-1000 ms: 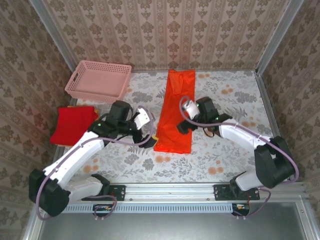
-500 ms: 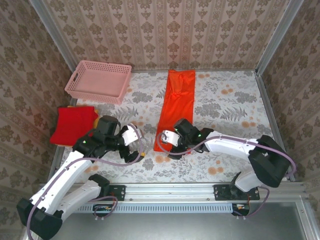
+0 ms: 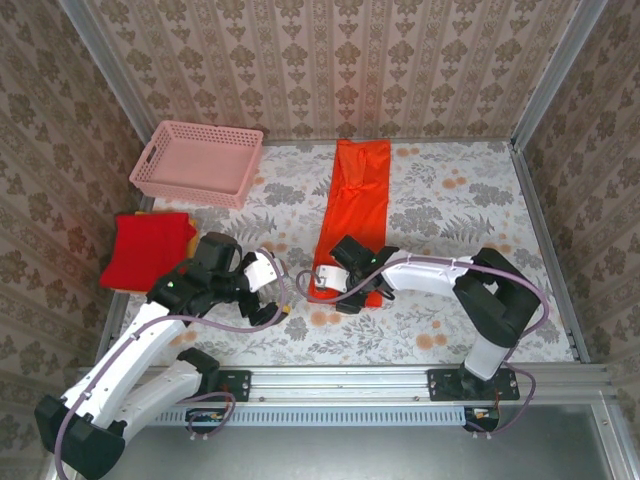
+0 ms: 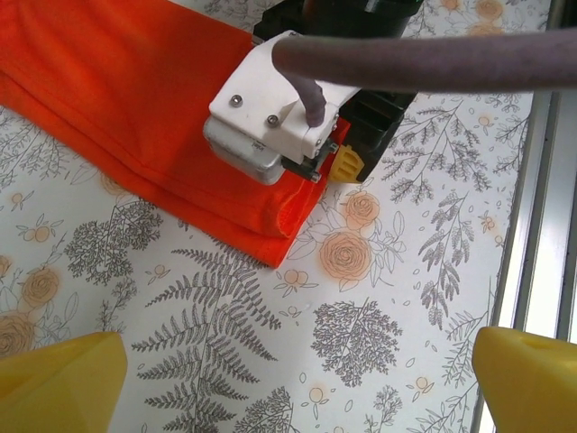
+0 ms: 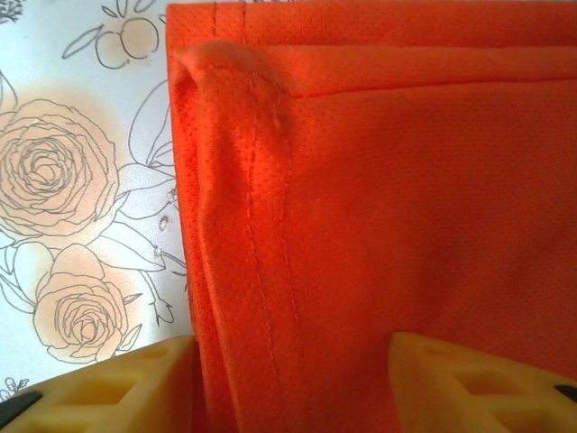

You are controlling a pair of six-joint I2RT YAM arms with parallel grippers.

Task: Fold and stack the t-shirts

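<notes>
my right pincer (image 5: 288, 383): roughly half wide, yellow fingers (image 5: 108, 388) astride the near corner of the orange t-shirt (image 3: 356, 205)
my left pincer (image 4: 288, 379): wide, holding nothing, near that same corner
orange t-shirt: long folded strip, mid surface (image 3: 450, 200)
red t-shirt (image 3: 146, 248): folded, surface's left edge

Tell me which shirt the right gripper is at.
The orange shirt, a long strip mid-table; the right gripper straddles its near corner. The red shirt lies folded, off to the left.
</notes>
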